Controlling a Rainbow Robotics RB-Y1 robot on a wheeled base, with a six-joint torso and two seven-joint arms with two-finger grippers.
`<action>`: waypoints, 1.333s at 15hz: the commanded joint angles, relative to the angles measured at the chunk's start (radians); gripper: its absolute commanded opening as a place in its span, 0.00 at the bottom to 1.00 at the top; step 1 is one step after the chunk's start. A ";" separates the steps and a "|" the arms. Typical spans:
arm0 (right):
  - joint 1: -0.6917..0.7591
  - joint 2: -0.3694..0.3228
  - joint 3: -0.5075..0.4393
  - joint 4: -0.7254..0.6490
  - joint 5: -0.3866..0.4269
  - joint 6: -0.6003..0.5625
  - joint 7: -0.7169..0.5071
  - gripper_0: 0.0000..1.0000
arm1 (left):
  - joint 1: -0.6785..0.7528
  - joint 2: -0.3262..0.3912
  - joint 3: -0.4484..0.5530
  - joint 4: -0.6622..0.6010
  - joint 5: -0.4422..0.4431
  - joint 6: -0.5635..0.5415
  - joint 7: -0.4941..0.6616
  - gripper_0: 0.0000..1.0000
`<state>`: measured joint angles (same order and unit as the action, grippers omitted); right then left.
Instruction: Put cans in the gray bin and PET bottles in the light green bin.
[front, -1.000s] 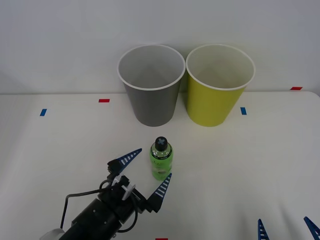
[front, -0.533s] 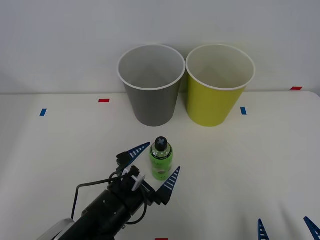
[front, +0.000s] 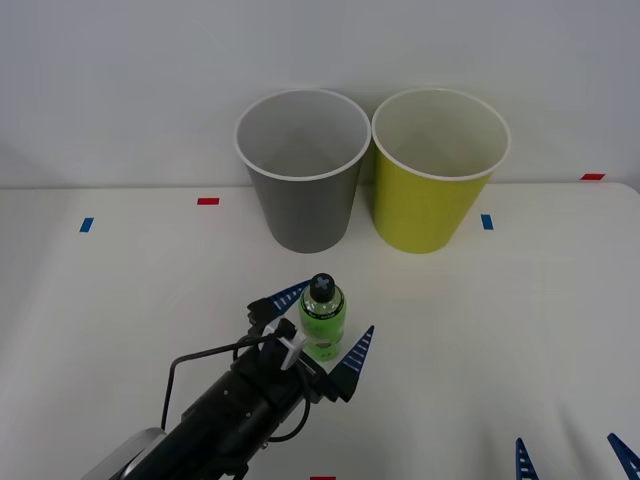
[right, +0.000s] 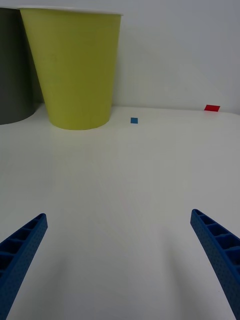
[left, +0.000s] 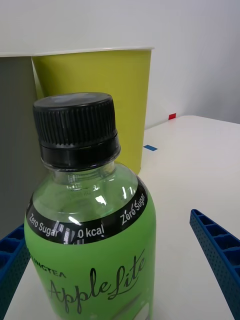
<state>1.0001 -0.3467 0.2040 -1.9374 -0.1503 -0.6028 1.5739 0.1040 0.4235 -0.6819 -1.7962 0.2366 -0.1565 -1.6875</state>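
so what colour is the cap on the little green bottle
Black, a ribbed screw cap on the green bottle; clearest in the left wrist view.

On the white counter (front: 520, 330) the green bottle (front: 322, 318) stands upright between the spread blue fingers (front: 355, 354) of the left end effector (front: 323, 327). Behind it stand the gray bin (front: 303, 175) and light green bin (front: 437, 172), side by side. The right end effector's (front: 572, 457) fingertips show at the lower right corner, apart.

Bright, even light falls from above, leaving soft faint shadows on the glossy white desk (front: 520, 330), everything sharp.
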 joint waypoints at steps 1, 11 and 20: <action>0.000 0.000 0.000 0.000 0.000 0.000 0.000 1.00 | -0.003 -0.002 0.001 0.000 0.020 0.008 0.015 1.00; 0.000 0.000 0.000 0.000 0.000 0.000 0.000 1.00 | -0.015 0.008 0.018 0.000 0.024 0.020 0.026 0.00; 0.000 0.000 0.000 0.000 0.000 0.000 0.000 1.00 | -0.035 0.023 0.058 -0.150 0.033 0.272 0.031 0.00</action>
<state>1.0001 -0.3467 0.2040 -1.9374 -0.1503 -0.6028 1.5739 0.0710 0.4411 -0.6432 -1.8937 0.2643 0.0459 -1.6608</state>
